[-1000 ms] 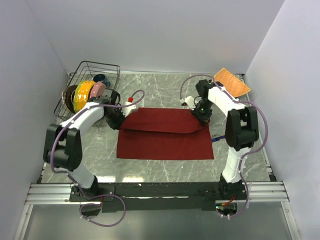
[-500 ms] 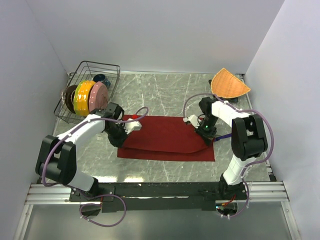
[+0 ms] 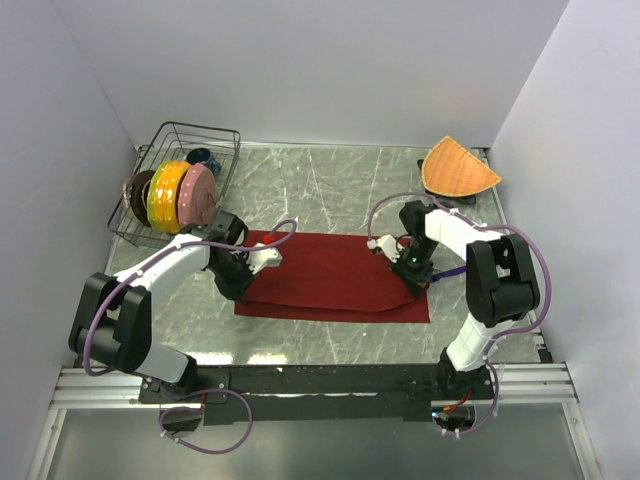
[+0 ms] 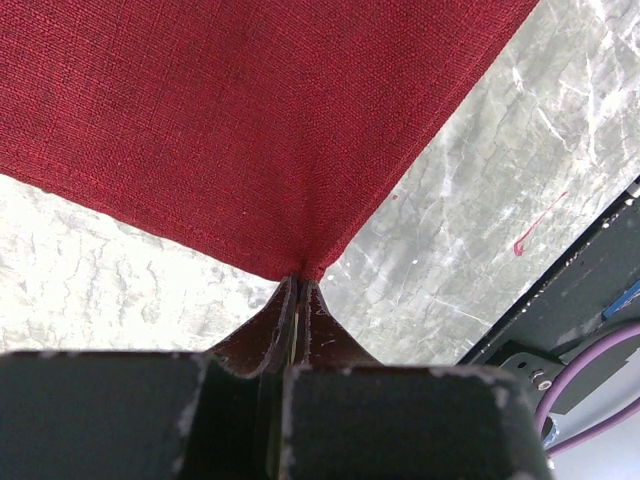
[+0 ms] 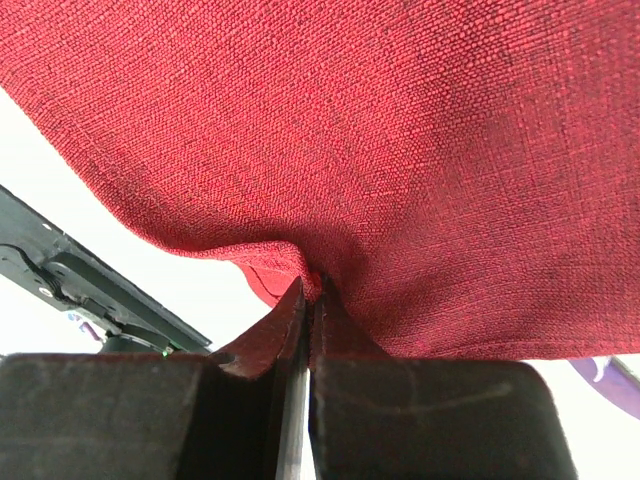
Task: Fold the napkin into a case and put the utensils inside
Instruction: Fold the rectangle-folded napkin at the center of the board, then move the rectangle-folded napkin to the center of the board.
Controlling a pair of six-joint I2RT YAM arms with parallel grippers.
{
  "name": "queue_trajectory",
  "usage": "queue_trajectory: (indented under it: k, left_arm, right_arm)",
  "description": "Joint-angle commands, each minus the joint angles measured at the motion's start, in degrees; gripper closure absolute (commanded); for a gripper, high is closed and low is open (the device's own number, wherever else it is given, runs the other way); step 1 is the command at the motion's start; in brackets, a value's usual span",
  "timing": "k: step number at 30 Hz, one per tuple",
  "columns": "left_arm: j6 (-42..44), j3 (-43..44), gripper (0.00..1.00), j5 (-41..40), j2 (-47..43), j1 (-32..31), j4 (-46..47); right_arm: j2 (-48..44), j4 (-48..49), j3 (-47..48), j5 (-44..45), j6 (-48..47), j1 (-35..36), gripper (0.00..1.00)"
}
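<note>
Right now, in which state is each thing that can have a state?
napkin: folded over, near strip of lower layer uncovered
left gripper: shut on a napkin corner
right gripper: shut on the napkin
knife: lying flat beside the napkin, mostly hidden
plates: standing on edge in the wire rack
woven mat: lying flat, far right corner

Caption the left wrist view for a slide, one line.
Left fingers shut on a corner of the dark red napkin, with the grey marbled table beneath.
</note>
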Motion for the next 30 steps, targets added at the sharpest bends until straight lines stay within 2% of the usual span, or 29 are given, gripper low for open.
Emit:
queue_trajectory:
  k: [1,5,6,8,9,12,16,23,30]
  left_arm:
    - [0.3,-0.3,0.99,-0.2,-0.2,-0.8,0.4]
    - [1.5,-1.2,0.96,-1.2,-0.4,-1.7,-0.4]
    - [2.2,-1.3,0.83,-1.4,-0.6,-2.1,-0.9]
    - [2.9,-0.5,0.65,-0.6,-1.5,-2.0,-2.8]
    - [2.6,0.0,0.57,-0.5,-2.2,-1.5,-3.0]
    - [1.7,3.1,0.51,1.0,-2.8,0.8,-3.1]
    - [1.1,7.3,0.50,1.7,-0.1,1.1,-1.5]
    - [-2.2,7.5,0.55,-1.7,8.3,0.0,8.5]
    - [-1.2,3.7,0.67,-6.5,11.6,1.0,9.7]
  right_arm:
    - [-2.3,0.0,-1.3,-0.1,0.1,0.5,0.95]
    - [-2.9,-1.7,-0.7,-0.8,-0.3,1.2,0.87]
    - [-3.0,-3.6,0.3,-1.2,-0.7,1.2,0.75]
    - [-4.4,-5.5,1.6,-2.9,-0.8,1.1,0.60]
    - [-4.8,-7.7,3.3,-3.7,-0.8,0.9,0.58]
    - [-5.5,-11.2,7.9,-6.4,0.1,0.1,0.53]
    - [-3.1,-13.5,13.7,-9.7,2.7,-1.3,0.51]
    - [1.6,-7.3,13.7,-5.5,10.7,-1.6,0.55]
    - [7.3,-0.3,13.0,-2.0,15.7,-1.2,0.59]
